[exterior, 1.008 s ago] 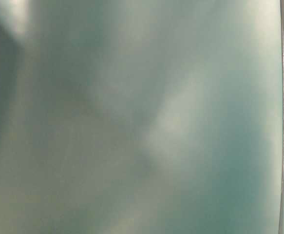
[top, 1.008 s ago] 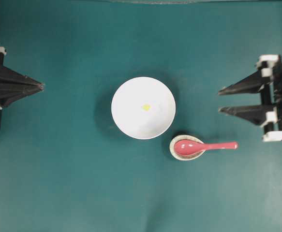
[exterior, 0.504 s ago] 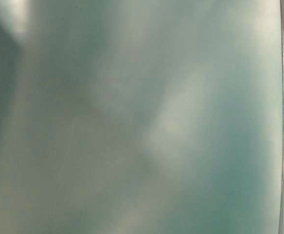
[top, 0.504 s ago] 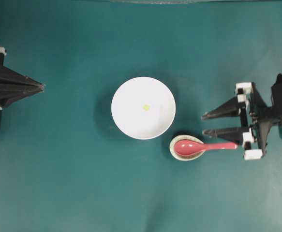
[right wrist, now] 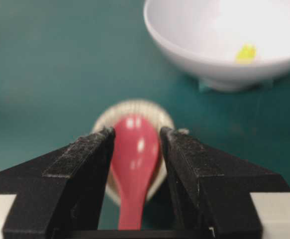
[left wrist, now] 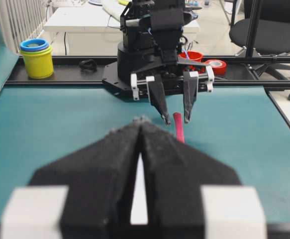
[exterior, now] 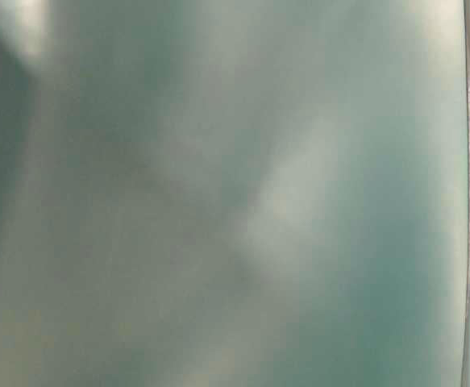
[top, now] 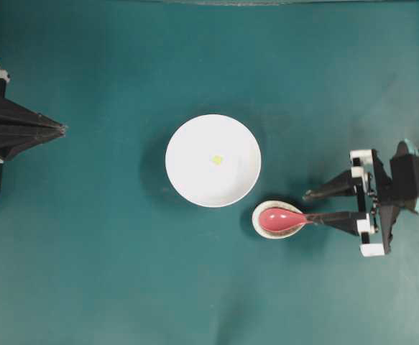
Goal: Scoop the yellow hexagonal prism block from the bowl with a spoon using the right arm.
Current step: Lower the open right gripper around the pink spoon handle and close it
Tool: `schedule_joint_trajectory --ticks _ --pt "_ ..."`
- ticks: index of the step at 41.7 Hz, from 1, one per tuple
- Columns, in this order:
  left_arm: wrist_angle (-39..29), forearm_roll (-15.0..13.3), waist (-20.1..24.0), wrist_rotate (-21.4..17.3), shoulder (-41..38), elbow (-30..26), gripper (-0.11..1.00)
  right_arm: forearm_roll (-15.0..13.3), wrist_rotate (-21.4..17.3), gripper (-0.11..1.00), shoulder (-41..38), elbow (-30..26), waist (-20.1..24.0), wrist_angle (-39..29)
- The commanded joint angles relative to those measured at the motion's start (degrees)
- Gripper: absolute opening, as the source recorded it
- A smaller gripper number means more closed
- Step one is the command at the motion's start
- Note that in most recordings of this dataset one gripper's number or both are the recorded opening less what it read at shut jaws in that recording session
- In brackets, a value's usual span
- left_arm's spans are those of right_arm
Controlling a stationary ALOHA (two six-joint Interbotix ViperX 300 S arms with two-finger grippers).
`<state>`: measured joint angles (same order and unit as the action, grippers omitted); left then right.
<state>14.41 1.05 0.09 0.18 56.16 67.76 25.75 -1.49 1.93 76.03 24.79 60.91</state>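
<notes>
— Item one?

— The yellow hexagonal prism block (top: 216,159): tiny, lying loose near the middle of the bowl (top: 187,180), ahead of the right tool (top: 311,205) and off to one side, well apart from it.

— Item two?

— The spoon (top: 281,218): pink-red, scoop resting in a small speckled spoon rest (top: 261,228) just beside the bowl. Its handle runs straight back from the scoop toward the right tool, so the long axis lines up with the fingers.

— And the tool itself?

— Right tool: fingers (right wrist: 80,164) spread wide apart, one on each side of the handle. The wrist view shows the handle in the gap; I can't tell whether either finger touches it. Nothing clamped.

— The other one?

— Left tool (top: 58,129): fingers pressed together, empty, far across the tabletop (top: 123,287) beyond the bowl. The right arm is plainly the nearer one.

— What comes next, you reckon?

— Closing on that handle, I'd say, since it already lies between the fingers.
</notes>
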Motion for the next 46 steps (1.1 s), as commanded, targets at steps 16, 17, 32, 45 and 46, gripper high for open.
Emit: schedule_joint_trajectory --ticks 16,17,32,45,46 --pt "0.09 0.09 0.09 0.0 -0.26 -1.14 0.01 5.27 -0.26 0.48 -5.63 -0.18 5.27 2.64" --pt "0.09 0.09 0.09 0.0 -0.26 -1.14 0.01 5.27 -0.35 0.49 -5.71 -0.18 5.27 2.64" --pt "0.09 0.09 0.09 0.09 -0.35 -1.23 0.01 5.27 -2.37 0.48 -8.7 -0.18 6.42 2.37" --pt "0.09 0.09 0.09 0.0 -0.35 -1.14 0.01 5.27 -2.37 0.48 -8.88 -0.09 6.5 2.72" --pt "0.09 0.09 0.09 0.0 -0.35 -1.14 0.01 5.36 -2.37 0.48 -8.88 -0.09 6.42 2.72"
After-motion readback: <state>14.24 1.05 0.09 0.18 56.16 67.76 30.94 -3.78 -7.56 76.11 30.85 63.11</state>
